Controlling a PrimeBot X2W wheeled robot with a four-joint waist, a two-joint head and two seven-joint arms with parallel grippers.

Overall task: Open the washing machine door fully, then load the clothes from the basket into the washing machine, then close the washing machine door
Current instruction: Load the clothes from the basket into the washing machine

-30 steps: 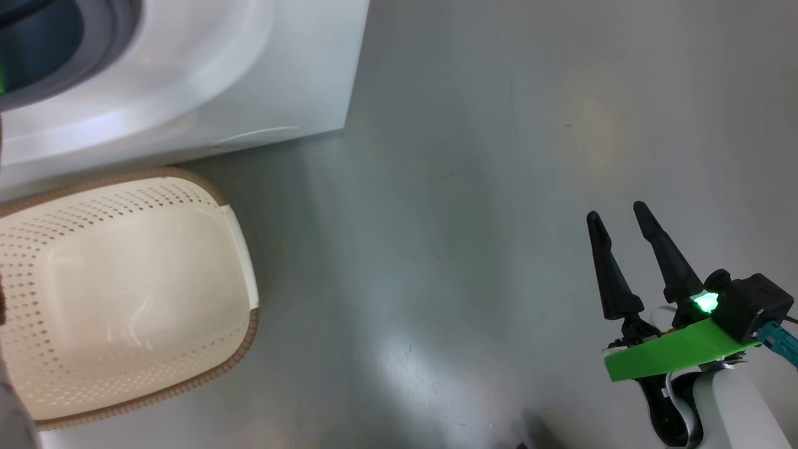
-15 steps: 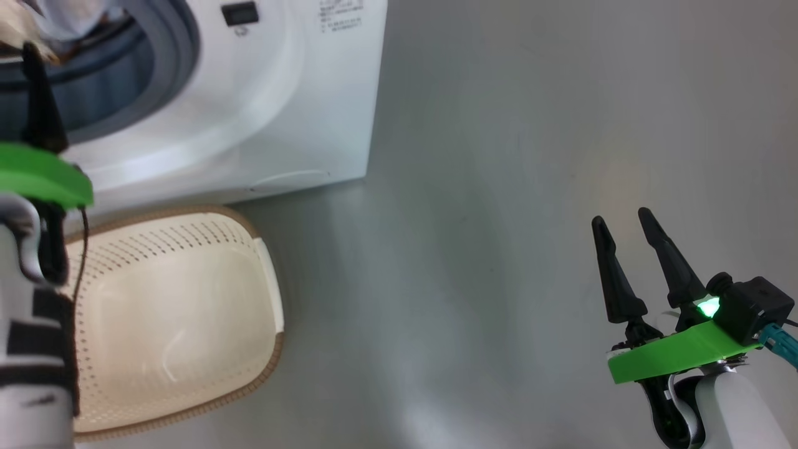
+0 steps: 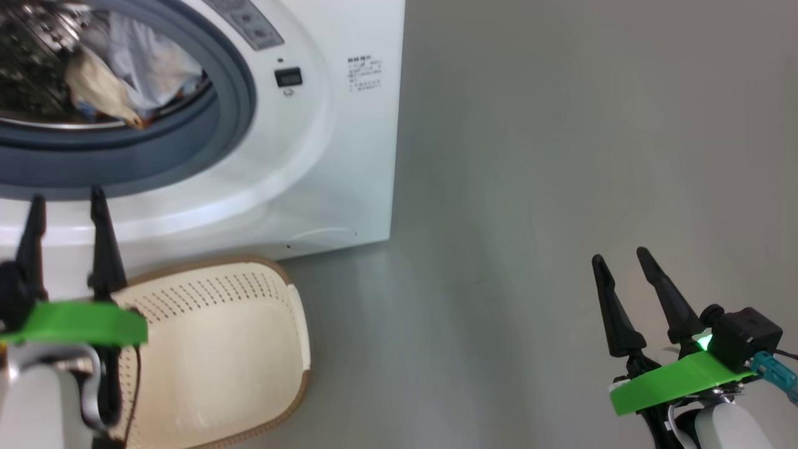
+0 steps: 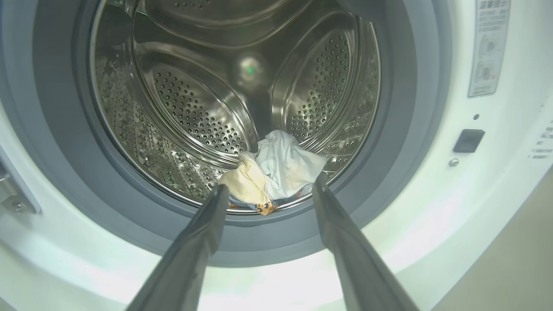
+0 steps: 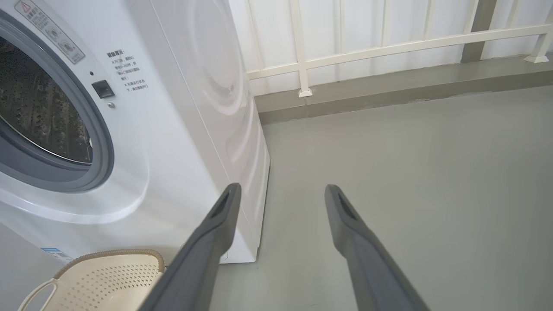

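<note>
**A:** Where are the clothes?

**B:** Inside the washer [image 3: 349, 156], low in the drum [image 4: 194, 112]. They're heaped at its front lip, just behind the grey seal [image 3: 232, 93]. A pale blue-white piece lies on top, a cream one sits at its 8 o'clock, and a scrap of blue and orange shows underneath.

**A:** And the left tool [image 3: 67, 195]?

**B:** Released, with its fingers spread and nothing between them. In the head view it sits at 8 o'clock, tips pointing toward 12, in front of the washer's white face just under the opening. From its own wrist the heap shows between the two tips, deeper in and apart from them.

**A:** The right tool [image 3: 620, 255]?

**B:** Released too, grasping nothing. It's at 4 o'clock in the head view, over bare floor [image 3: 561, 156] and well apart from the washer.

**A:** The basket [image 3: 218, 349]?

**B:** On the floor at 7 o'clock, just beside the washer's foot, with its bare cream bottom showing. The left arm overlaps its left side in the head view.
</note>
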